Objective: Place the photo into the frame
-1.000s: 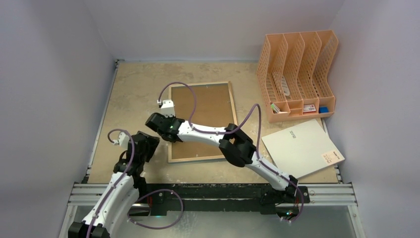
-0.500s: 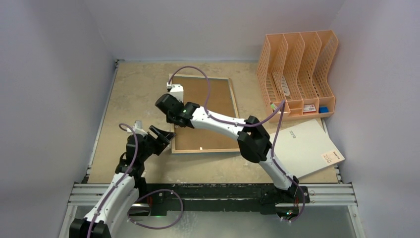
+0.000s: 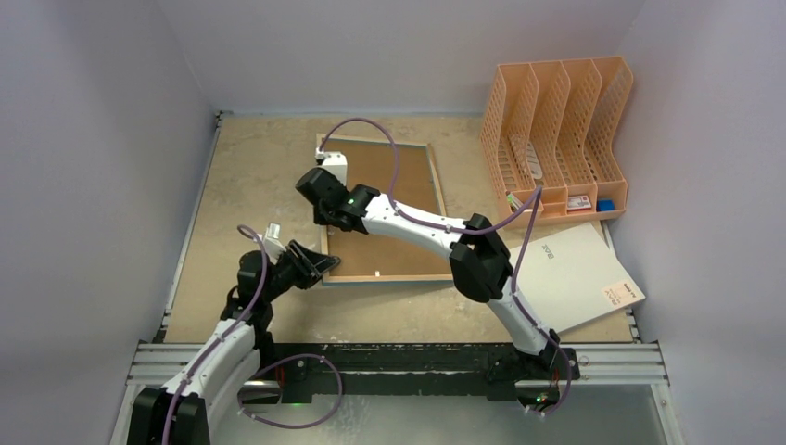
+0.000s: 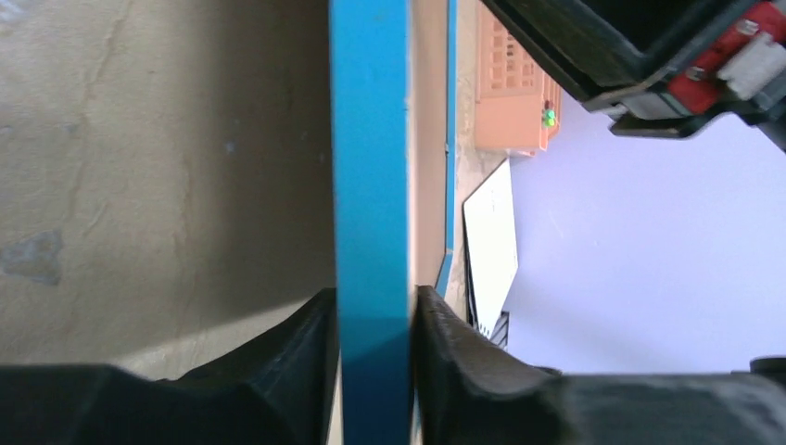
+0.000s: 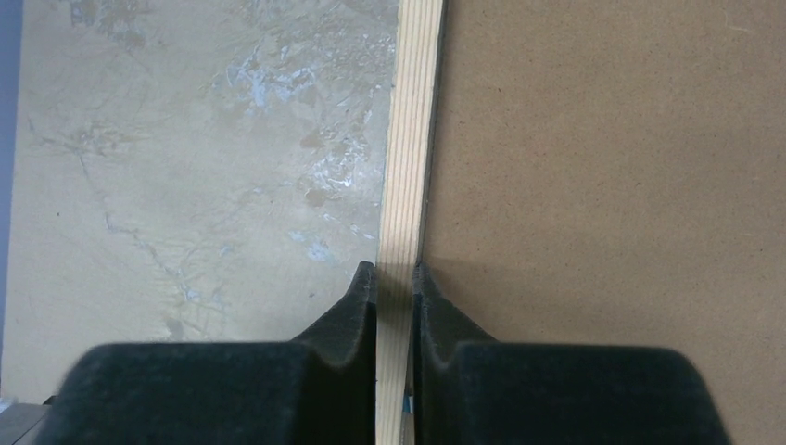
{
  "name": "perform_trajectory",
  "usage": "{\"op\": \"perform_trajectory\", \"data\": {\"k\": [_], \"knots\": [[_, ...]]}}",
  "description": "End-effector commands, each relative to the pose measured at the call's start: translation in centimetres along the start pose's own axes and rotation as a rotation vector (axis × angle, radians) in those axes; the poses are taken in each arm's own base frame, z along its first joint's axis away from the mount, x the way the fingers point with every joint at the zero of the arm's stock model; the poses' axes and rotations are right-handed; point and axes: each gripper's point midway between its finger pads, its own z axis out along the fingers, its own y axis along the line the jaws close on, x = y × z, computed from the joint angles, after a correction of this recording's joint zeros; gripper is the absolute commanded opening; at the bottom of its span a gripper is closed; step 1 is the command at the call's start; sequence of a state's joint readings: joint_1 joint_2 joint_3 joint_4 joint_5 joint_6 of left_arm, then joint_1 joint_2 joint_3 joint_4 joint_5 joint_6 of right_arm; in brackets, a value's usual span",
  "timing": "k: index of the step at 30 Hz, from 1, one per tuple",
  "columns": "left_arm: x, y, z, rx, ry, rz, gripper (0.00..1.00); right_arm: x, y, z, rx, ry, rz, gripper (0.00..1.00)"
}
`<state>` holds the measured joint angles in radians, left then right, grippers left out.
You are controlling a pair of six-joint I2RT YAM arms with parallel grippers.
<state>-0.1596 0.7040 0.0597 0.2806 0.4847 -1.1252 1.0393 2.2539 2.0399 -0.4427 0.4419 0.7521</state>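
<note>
Small print on white sheet (image 3: pixel 570 278): too small, unreadable.

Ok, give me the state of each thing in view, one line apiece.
frame, rear side up, clamped along its left edge
backing board, inside the frame, facing up
left gripper, shut on the frame's near-left corner
right gripper, shut on the frame's left rail
file organiser, upright, small items in its slots
white sheet, lying flat
photo, not visible

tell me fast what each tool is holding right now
Left tool: closed on the frame, blue edge.
Right tool: closed on the frame, pale wood edge.
</note>
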Motion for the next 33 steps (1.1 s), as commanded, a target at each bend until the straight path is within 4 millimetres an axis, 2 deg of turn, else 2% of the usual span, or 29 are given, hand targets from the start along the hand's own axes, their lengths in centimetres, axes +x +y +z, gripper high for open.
{"op": "perform_trajectory", "data": {"k": [1, 3, 5, 12, 15, 19, 23, 25, 33], "knots": [[-0.7, -3.2, -0.1, 0.099, 0.011, 0.082, 0.27, -5.5, 1.1, -3.7, -0.041, -0.136, 0.025, 0.22], [-1.3, -3.7, -0.1, 0.090, -0.007, 0.104, 0.14, -6.5, -0.4, -4.5, 0.031, -0.172, 0.032, 0.43], [-2.1, -3.9, -0.1, 0.046, -0.020, 0.132, 0.02, -8.2, -1.9, -5.8, 0.077, -0.211, 0.040, 0.55], [-5.1, -6.9, -0.7, -0.068, -0.006, 0.312, 0.00, -14.5, -5.4, -13.1, 0.070, -0.372, 0.114, 0.80], [-6.4, -7.9, -1.3, -0.151, 0.019, 0.396, 0.00, -15.5, -6.6, -15.7, 0.012, -0.413, 0.148, 0.82], [-8.8, -9.9, -2.1, -0.229, 0.017, 0.501, 0.00, -15.8, -8.3, -18.0, -0.065, -0.409, 0.205, 0.80], [-11.4, -13.0, -2.9, -0.259, -0.005, 0.622, 0.00, -15.4, -9.6, -18.8, -0.119, -0.383, 0.230, 0.79], [-12.3, -14.2, -3.3, -0.264, -0.002, 0.682, 0.00, -15.0, -9.8, -19.0, -0.148, -0.367, 0.225, 0.79], [-14.5, -18.1, -4.5, -0.232, -0.041, 0.861, 0.00, -14.0, -8.0, -19.5, -0.275, -0.316, 0.218, 0.84]]}}
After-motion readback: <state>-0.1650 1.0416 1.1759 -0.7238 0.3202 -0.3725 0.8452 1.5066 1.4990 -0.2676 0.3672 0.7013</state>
